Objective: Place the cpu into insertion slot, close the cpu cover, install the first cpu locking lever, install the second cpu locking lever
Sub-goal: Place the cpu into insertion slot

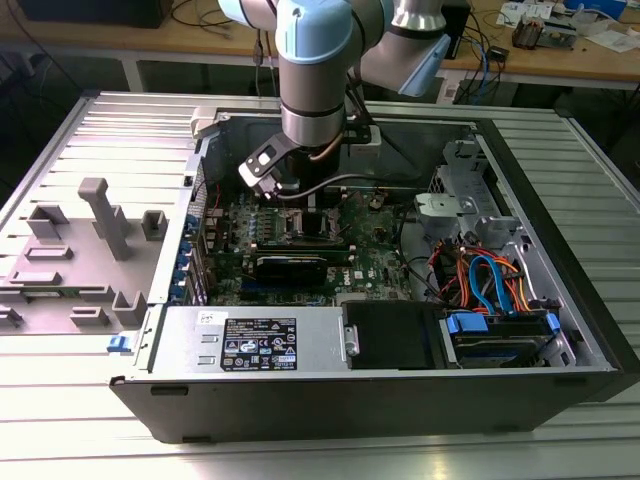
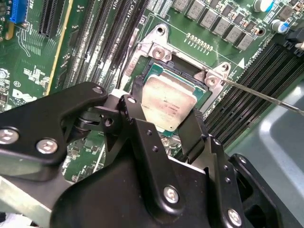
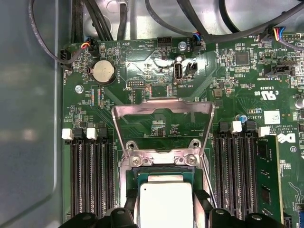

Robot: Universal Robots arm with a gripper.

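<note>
The gripper [image 2: 164,121] hides the edge of the chip [image 2: 168,99] nearest it and the part of the socket [image 2: 153,50] beneath; whether it grips is unclear.

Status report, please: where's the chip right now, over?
Pincer shut on chip, at socket. Cover flipped open. No obstruction seen.

The arm [image 1: 320,60] is built of silver-grey tube sections with pale blue joint caps, and a white-and-black block [image 1: 262,165] sits at its wrist. The gripper [image 2: 166,118] is matte black, made of angular linked plates fastened with round silver screws [image 2: 46,146].
</note>
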